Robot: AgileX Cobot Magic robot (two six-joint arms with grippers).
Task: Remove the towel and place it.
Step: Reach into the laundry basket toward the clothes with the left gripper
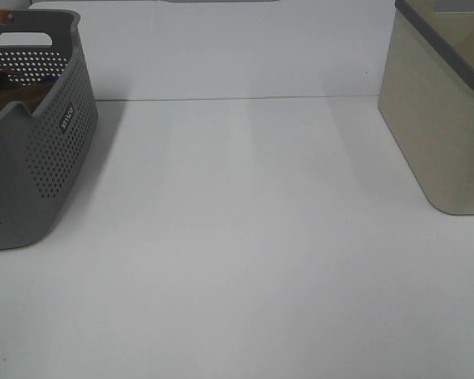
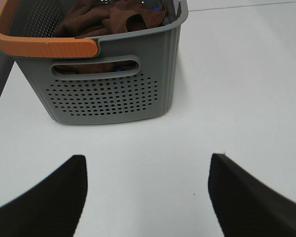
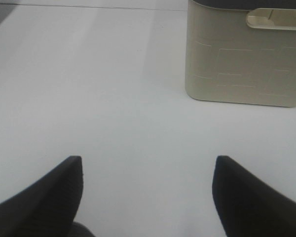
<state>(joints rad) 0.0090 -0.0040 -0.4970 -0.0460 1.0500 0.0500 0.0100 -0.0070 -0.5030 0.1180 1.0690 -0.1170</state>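
The dark brown towel (image 2: 111, 19) lies crumpled inside the grey perforated basket (image 2: 108, 94), which has an orange handle (image 2: 44, 47). In the high view the basket (image 1: 39, 158) stands at the left edge of the white table and a strip of the towel (image 1: 16, 96) shows over its rim. My left gripper (image 2: 147, 197) is open and empty, above the table a short way in front of the basket. My right gripper (image 3: 148, 197) is open and empty, facing the beige bin. Neither gripper shows in the high view.
A beige bin (image 1: 442, 118) with a dark rim stands at the right of the table; it also shows in the right wrist view (image 3: 244, 54). A bit of bluish fabric (image 2: 158, 7) lies in the basket beside the towel. The white tabletop (image 1: 245, 237) spans between basket and bin.
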